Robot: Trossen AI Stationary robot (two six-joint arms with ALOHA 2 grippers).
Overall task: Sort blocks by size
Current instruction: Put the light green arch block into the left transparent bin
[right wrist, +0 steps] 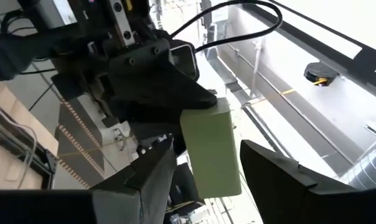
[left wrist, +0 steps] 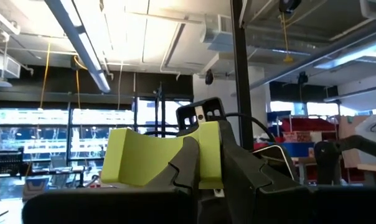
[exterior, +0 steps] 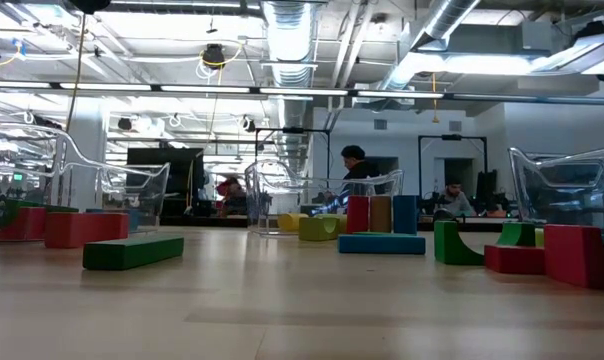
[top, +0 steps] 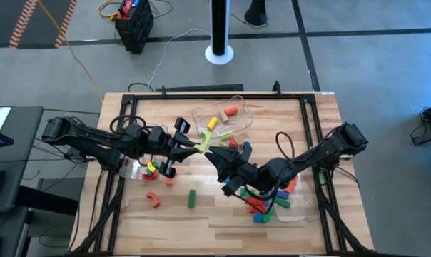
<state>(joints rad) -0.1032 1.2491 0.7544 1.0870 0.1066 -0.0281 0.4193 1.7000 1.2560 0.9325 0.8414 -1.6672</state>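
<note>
Blocks are maybe half sorted: the clear plastic left bin (top: 132, 170) has a few, but a red arch (top: 153, 199) and green bar (top: 191, 198) lie loose on the wooden table (top: 222, 218). Mid-table, the left gripper (top: 192, 147) pinches a yellow-green arch block (top: 203, 143) in the air, and the right gripper (top: 214, 157) sits open around its other end, handoff style.

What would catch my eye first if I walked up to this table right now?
Probably the two dark arms meeting above the middle of the table, passing a yellow-green block between them. The left tool is clamped on it, while the right tool stands open around its other end. Next you would notice bright blocks strewn over the wooden table, with more piled by a clear bin on the right.
</note>
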